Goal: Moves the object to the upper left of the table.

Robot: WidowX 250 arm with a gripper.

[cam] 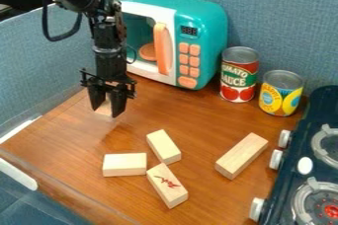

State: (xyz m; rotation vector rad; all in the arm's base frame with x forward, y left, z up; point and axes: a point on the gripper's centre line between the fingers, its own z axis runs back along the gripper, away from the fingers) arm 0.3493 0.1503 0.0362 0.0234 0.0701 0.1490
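- Gripper is hanging over upper L of table, in front of toy microwave; fingers are holding wood blk btwn them.
- Three blks, one w/ red mark, are lying close tog. nearer the camera.
- Longer blk is lying apart, nr stove.
- Red can & yellow can are standing R of microwave.

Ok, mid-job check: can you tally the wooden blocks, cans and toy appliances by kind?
Wooden blocks: 5, one of them at the end effector
Cans: 2
Toy microwave: 1
Toy stove: 1
Total: 9
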